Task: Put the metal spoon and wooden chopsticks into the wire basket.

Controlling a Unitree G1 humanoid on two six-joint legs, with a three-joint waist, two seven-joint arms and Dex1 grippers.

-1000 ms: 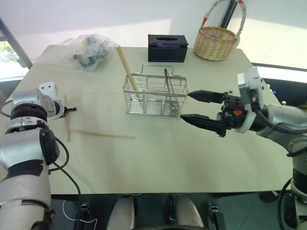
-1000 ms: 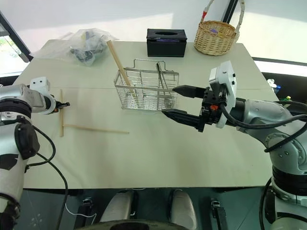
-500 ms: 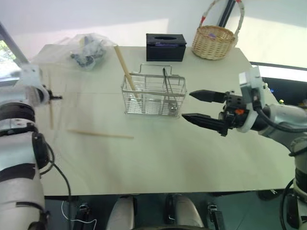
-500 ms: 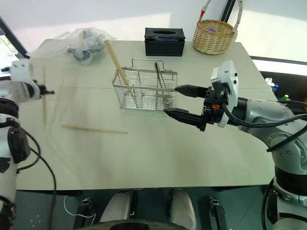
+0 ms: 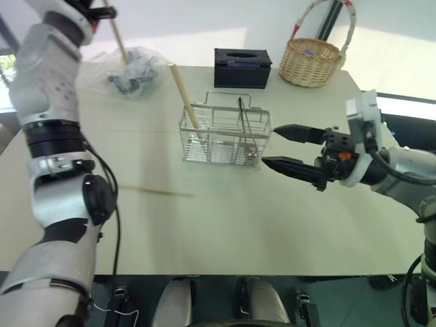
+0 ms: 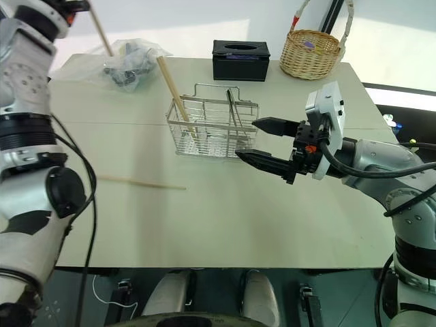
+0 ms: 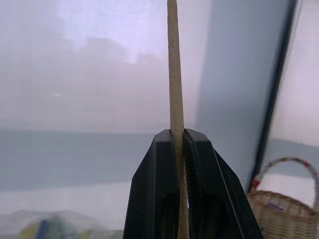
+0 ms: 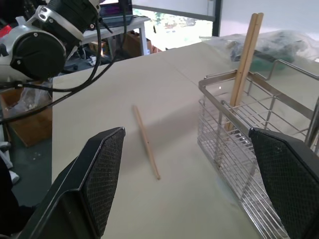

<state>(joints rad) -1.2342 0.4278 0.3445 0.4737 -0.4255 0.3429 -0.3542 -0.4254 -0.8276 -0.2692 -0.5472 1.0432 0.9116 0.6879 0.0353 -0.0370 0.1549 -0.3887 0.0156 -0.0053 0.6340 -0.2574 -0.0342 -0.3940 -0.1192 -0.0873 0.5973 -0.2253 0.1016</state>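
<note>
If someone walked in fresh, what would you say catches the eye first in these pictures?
The left gripper, raised high at the table's far left, is shut on a chopstick. Mid-table stands the wire basket with chopsticks leaning out and the spoon inside. The right gripper hangs open beside it, and one chopstick lies on the table.

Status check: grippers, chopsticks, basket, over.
Left gripper shut on one chopstick, raised high. Right gripper open beside wire basket. Another chopstick on table; nothing blocking.
</note>
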